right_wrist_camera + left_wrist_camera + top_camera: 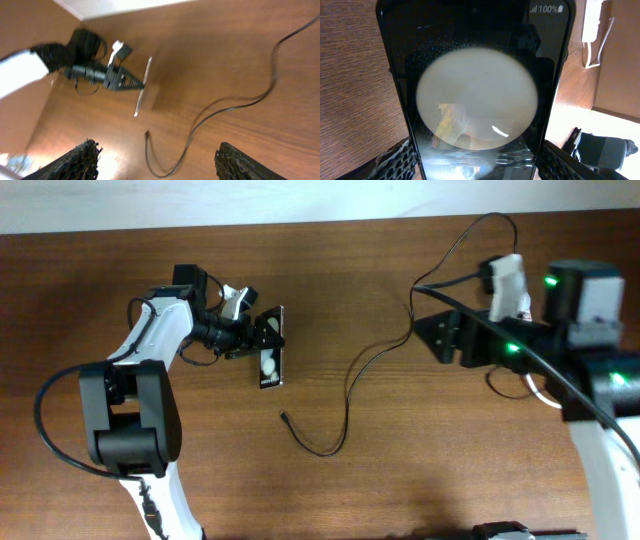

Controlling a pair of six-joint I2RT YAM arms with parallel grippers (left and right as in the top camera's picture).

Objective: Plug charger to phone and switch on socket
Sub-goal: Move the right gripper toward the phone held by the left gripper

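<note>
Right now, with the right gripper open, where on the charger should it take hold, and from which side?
Grip the charger just behind its plug tip, with the right gripper coming straight down from above. That end lies flat and free on the table, apart from the phone. Closing across the thin cable would probably leave the tip clear to insert.

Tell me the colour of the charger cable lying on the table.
Black. The charger cable shows best in the overhead view, against the brown table.

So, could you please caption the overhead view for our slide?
Left pincer holds the phone; the charger lies loose on the table, its plug tip unconnected.
</note>
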